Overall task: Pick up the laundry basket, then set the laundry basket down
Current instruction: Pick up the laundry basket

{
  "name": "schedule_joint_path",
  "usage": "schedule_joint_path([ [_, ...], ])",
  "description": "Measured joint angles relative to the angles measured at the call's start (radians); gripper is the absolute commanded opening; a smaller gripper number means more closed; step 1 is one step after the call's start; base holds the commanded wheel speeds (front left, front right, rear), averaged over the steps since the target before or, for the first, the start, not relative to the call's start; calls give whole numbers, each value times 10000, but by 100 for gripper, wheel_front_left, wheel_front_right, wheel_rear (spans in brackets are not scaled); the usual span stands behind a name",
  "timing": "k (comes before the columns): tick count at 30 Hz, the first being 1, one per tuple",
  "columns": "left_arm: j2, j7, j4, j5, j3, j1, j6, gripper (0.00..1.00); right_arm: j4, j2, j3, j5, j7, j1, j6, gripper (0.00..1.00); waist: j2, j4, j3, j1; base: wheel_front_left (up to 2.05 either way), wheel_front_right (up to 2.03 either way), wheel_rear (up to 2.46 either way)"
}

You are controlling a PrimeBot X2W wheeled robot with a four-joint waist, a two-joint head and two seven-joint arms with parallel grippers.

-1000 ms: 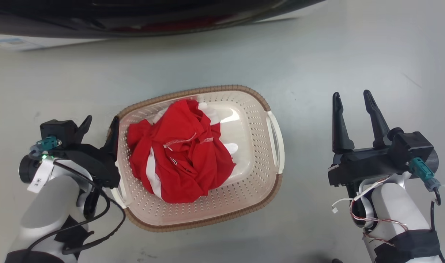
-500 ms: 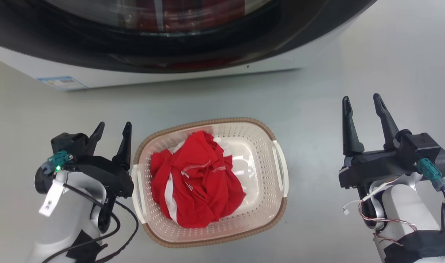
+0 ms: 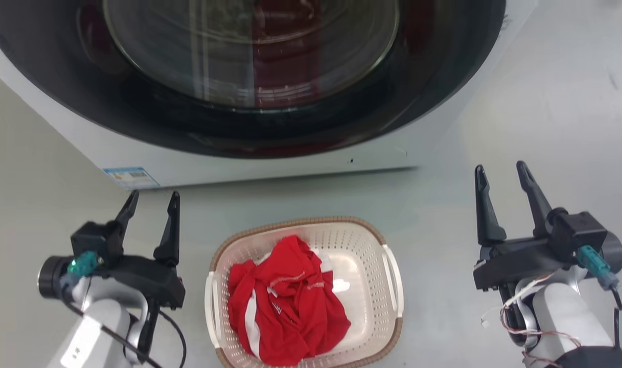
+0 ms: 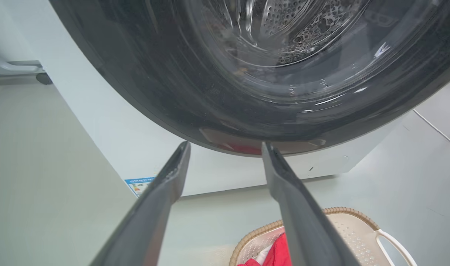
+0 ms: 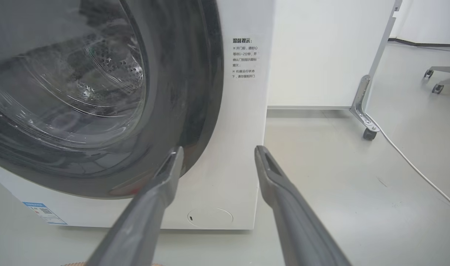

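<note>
The laundry basket (image 3: 377,266), cream perforated plastic with a brown woven-look rim and white side handles, sits on the grey floor at the bottom centre of the head view, holding a crumpled red and white garment (image 3: 285,314). Its far rim (image 4: 352,221) shows at the bottom right of the left wrist view. My left gripper (image 3: 153,200) is open, up and to the left of the basket, apart from it. My right gripper (image 3: 501,171) is open too, well off to the basket's right. Both hold nothing and point toward the washing machine.
A white front-loading washing machine (image 3: 270,166) with a large dark round door (image 3: 249,76) stands just beyond the basket. In the right wrist view, a white panel on castors (image 5: 369,133) stands right of the machine, and a cable (image 5: 417,170) trails across the floor.
The head camera has tilted up, so the basket slid down the picture and the washing machine came into sight. My left gripper came away from the basket's left rim and now stands apart, fingers upright.
</note>
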Motion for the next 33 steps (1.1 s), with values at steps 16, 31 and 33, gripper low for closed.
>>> schedule_joint_path([
  [16, 353, -27, -2832, 817, 431, 2940, 855, 100, -456, -40, 88, -84, 2, 2152, 29, 100, -1, 38, -2172, 0, 0, 0, 0],
  [31, 337, -27, -4084, 1068, 677, 4608, 1114, 100, -972, -65, 163, -86, 2, 3300, -48, 100, -1, -49, -3110, 2, 0, 0, 0],
  [33, 334, -27, -4197, 1083, 696, 4744, 1116, 100, -1062, -65, 171, -86, 2, 3412, -88, 100, -2, -73, -3136, 1, 0, 0, 0],
])
